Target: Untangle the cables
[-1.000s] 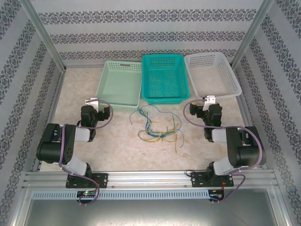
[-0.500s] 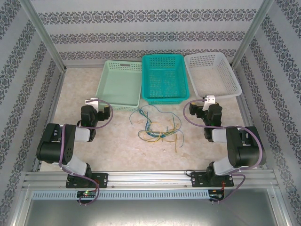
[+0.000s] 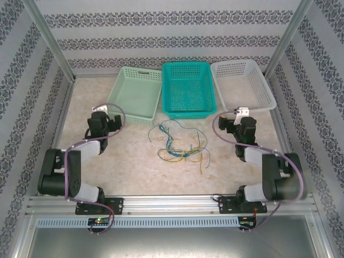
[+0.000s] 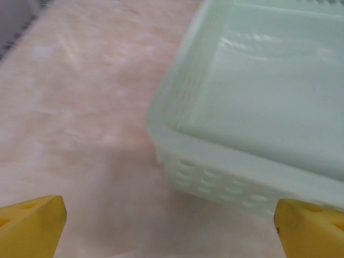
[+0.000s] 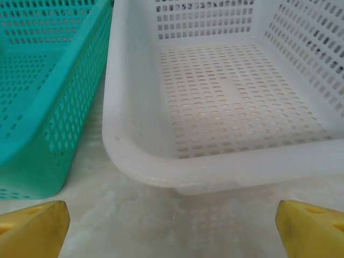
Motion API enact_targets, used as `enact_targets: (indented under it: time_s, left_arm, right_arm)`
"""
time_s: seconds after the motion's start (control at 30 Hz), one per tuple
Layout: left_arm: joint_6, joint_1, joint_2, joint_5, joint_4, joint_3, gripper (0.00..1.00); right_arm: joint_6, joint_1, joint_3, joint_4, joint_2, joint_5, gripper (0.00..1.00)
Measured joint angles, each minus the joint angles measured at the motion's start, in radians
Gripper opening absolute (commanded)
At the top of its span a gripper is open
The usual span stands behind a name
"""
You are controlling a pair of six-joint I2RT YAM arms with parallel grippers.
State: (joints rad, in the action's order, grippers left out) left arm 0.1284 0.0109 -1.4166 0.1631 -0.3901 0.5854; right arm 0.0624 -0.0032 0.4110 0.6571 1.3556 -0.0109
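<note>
While both sets of jaws stand wide apart, empty, facing the pale green basket (image 4: 215,180) and white basket (image 5: 161,172), the cables (image 3: 180,145) lie tangled on the worktop (image 3: 134,164) between the arms; pinching the clump's middle would likely catch several strands, tightening it.

White basket (image 5: 134,161) dead ahead, perforated floor and walls. Teal basket (image 5: 48,123) just beside it, left. Right gripper (image 5: 172,234) low over marbled table (image 5: 134,215), yellow fingertips (image 5: 32,228) spread wide, nothing between.
</note>
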Motion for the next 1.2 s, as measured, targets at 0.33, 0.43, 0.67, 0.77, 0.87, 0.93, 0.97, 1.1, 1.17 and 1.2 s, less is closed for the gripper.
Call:
enact_targets:
  time_s: [0.33, 0.43, 0.67, 0.77, 0.87, 0.93, 0.97, 1.1, 1.17, 1.2]
  left_arm:
    - [0.221, 0.000, 0.301, 0.098, 0.369, 0.026, 1.00]
    - [0.226, 0.000, 0.286, 0.059, 0.454, 0.046, 0.99]
    - [0.113, 0.018, 0.065, -0.167, 0.567, 0.397, 0.99]
    - [0.032, 0.085, 0.001, -0.214, 0.573, 0.489, 0.99]
    - [-0.037, 0.164, -0.050, -0.252, 0.618, 0.533, 0.97]
    - [-0.073, 0.198, -0.112, -0.284, 0.661, 0.581, 0.92]
    - [-0.087, 0.208, -0.144, -0.296, 0.681, 0.608, 0.90]
    - [-0.126, 0.232, -0.298, -0.340, 0.765, 0.728, 0.85]
    - [-0.130, 0.239, -0.348, -0.351, 0.791, 0.758, 0.85]
    - [-0.133, 0.243, -0.371, -0.355, 0.806, 0.770, 0.85]
  right_arm:
    - [0.148, 0.061, 0.181, -0.493, -0.279, 0.005, 0.90]
    - [0.182, 0.085, 0.289, -0.642, -0.251, 0.000, 0.86]
    - [0.227, 0.152, 0.586, -0.851, -0.045, -0.001, 0.82]
    - [0.228, 0.197, 0.703, -0.920, 0.060, 0.013, 0.81]
    - [0.232, 0.208, 0.775, -0.986, 0.129, 0.019, 0.79]
    - [0.231, 0.208, 0.829, -1.040, 0.177, 0.021, 0.76]
    - [0.232, 0.208, 0.857, -1.066, 0.200, 0.021, 0.75]
    - [0.233, 0.208, 0.993, -1.173, 0.314, 0.021, 0.73]
    - [0.240, 0.208, 1.018, -1.205, 0.345, 0.020, 0.72]
    - [0.244, 0.208, 1.019, -1.218, 0.353, 0.020, 0.72]
